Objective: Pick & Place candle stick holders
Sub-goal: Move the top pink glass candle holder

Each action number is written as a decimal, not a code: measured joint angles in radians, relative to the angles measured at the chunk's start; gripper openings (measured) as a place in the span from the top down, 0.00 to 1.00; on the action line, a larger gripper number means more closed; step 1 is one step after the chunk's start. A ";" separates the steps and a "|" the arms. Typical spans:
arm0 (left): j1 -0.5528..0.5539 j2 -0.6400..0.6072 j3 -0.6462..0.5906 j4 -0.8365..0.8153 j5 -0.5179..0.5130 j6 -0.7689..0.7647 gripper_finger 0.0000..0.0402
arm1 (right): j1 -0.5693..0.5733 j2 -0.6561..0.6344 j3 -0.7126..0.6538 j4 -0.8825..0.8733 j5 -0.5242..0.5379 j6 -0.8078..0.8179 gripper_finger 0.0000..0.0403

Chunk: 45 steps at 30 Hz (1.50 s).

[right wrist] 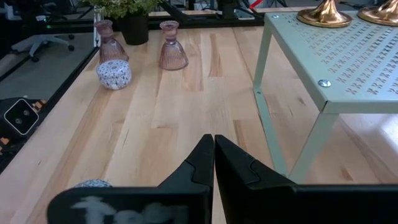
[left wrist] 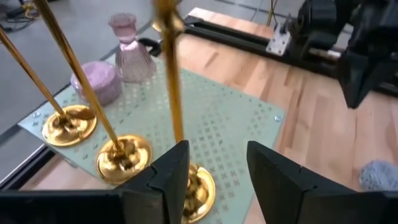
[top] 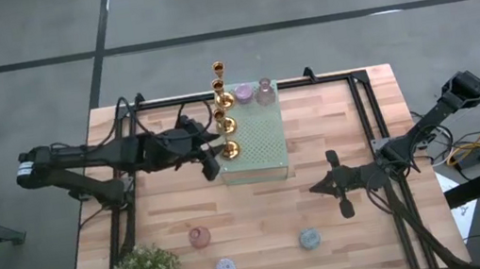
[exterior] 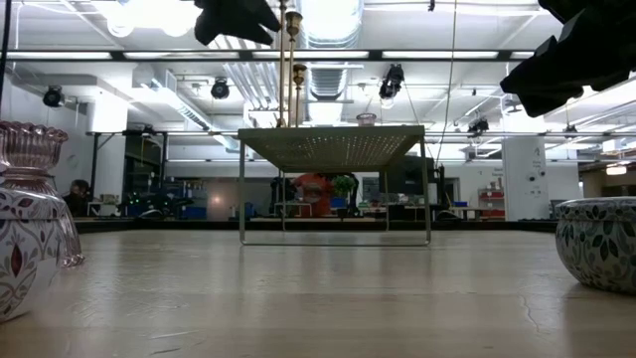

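Candlesticks in gold stand in a row along the left edge of my pale green raised pad [top: 258,141]. I have the left gripper [left wrist: 217,177] at the nearest gold candlestick [left wrist: 177,112], jaws apart either side of its stem, not clamping it. Two pink holders [top: 253,92] sit at the pad's far end. My right gripper [right wrist: 213,155] waits low over the table, jaws together.

Three shiny gold candlesticks [left wrist: 124,155] stand up straight in a row on the left edge of the green pad. Two small pink holders [top: 253,92] sit at the pad's far end. Four more small holders [top: 225,268] stand on the bench, nearer, well apart.
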 joint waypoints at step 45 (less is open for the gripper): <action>-0.505 0.068 -0.117 -0.201 0.104 -0.421 0.59 | 0.000 0.000 0.000 0.002 0.000 0.016 0.98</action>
